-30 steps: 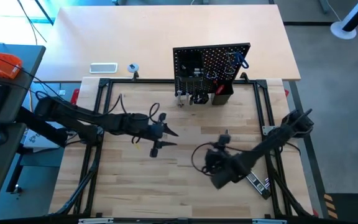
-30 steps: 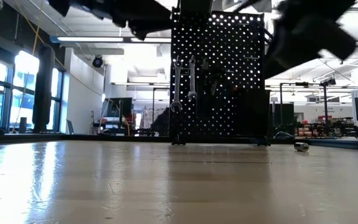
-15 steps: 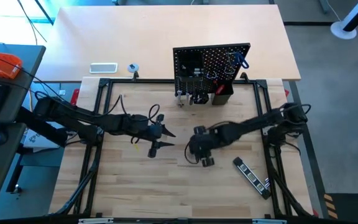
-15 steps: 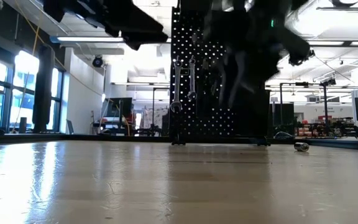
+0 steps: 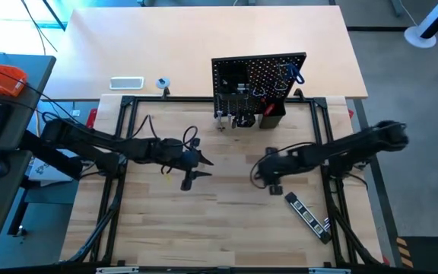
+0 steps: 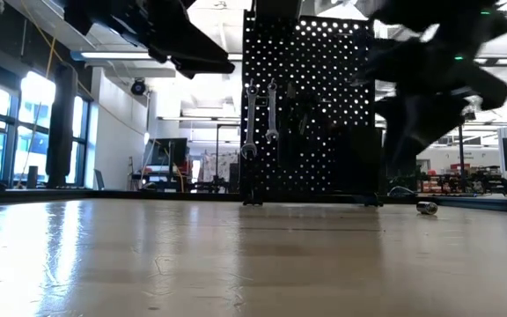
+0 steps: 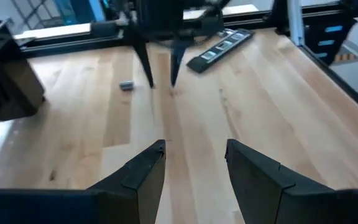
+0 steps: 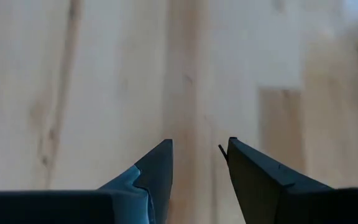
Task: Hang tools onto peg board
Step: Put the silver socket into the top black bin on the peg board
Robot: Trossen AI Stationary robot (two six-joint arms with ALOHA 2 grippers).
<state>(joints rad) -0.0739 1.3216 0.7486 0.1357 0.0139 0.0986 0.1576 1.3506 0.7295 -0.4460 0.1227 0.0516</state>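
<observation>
The peg board (image 5: 258, 80) stands upright at the table's far middle, with two silver wrenches (image 6: 260, 114) and a blue-handled hex key (image 5: 295, 74) hanging on its front. A black striped bar (image 5: 308, 217) lies flat near the right rail. My left gripper (image 5: 198, 170) hovers open over the table's middle left, holding nothing. My right gripper (image 5: 269, 181) hangs open and empty, fingers pointing down at bare wood (image 8: 197, 93), just on the far-left side of the bar. The left wrist view shows the right gripper (image 7: 161, 79) with the bar (image 7: 219, 48) behind it.
A small grey metal piece (image 7: 126, 85) lies on the wood beside my right gripper's fingers. A white flat rectangle (image 5: 126, 83) and a small tape roll (image 5: 163, 82) sit beyond the black frame rail (image 5: 126, 137). Bare wood (image 5: 234, 213) stretches between and in front of the grippers.
My right gripper has swung away from the striped bar, first toward the table's middle, then back a little to the right and farther from the near edge, turning about as it went. It has stayed open and empty. The bar has stayed where it lay.
</observation>
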